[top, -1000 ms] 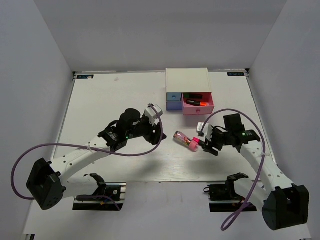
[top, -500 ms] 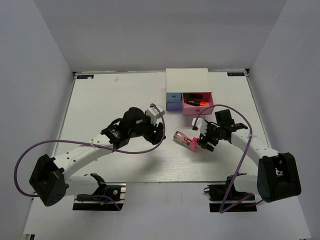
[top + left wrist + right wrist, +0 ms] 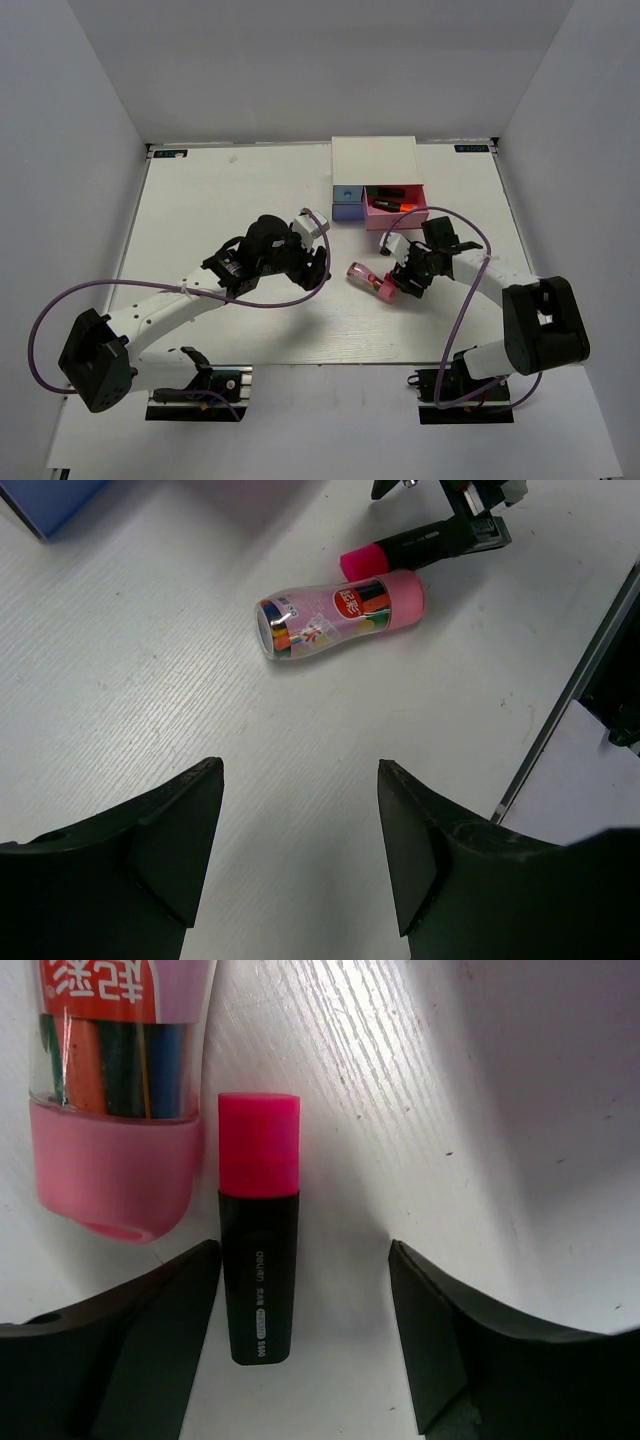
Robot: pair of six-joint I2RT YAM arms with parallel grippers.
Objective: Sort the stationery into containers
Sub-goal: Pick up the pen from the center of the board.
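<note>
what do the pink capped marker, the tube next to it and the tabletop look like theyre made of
Pink-capped marker: likely plastic; smooth matte black barrel with printed text, slightly glossy cap.
Tube: probably clear plastic, since coloured contents show through, with an opaque pink cap.
Tabletop: white-painted wood or laminate; fine grain lines show.

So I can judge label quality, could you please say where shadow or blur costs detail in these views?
Top external: even light, faint shadows on the table. Left wrist: pink-and-clear tube crisp, left claw dark and soft-edged. Right wrist: pink-capped marker sharp, grey shadow at upper right.
</note>
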